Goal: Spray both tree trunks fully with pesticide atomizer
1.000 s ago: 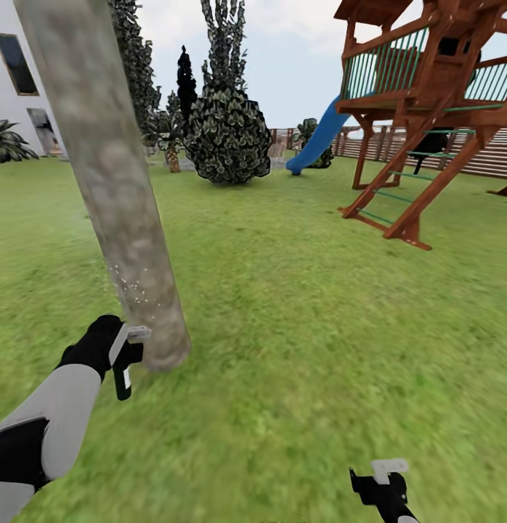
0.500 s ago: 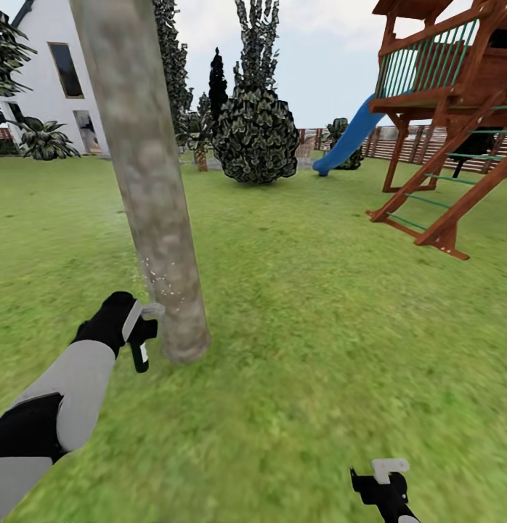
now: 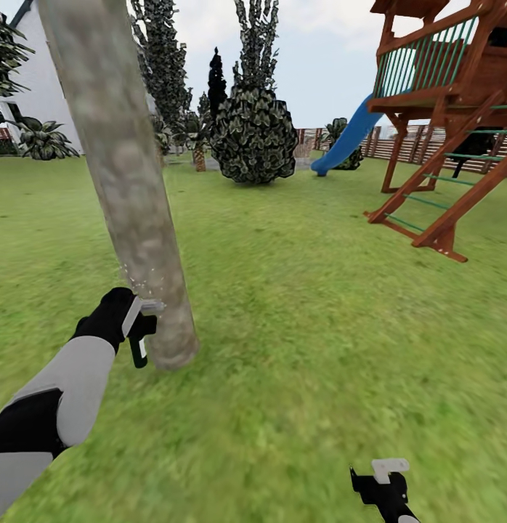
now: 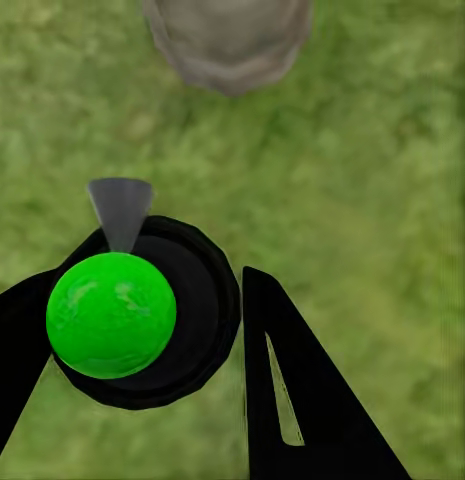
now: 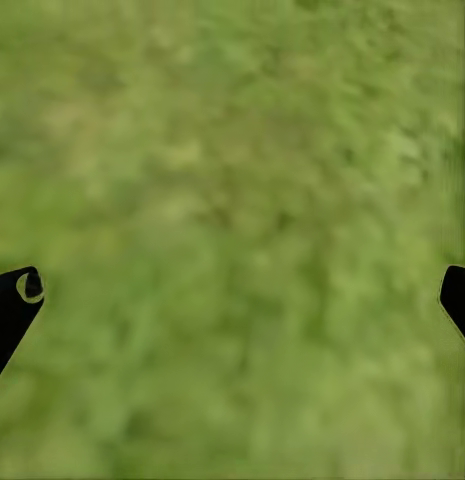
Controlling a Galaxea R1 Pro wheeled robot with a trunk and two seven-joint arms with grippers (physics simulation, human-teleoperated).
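The left gripper [image 3: 137, 335] is shut tight around the small dark spray bottle with a round green top and a grey nozzle, low beside the thick pale mottled tree trunk [image 3: 130, 196], so spray can hit the bark. Tiny white dots fleck it. The right gripper [image 3: 380, 483] hangs wide open, holding nothing, above the green grass [image 3: 319, 327].

No readable text, brand, number or sign appears in any view. The small dark green-black spray bottle with a white label band [image 3: 139, 347] shows only a blank pale patch, too small to read.
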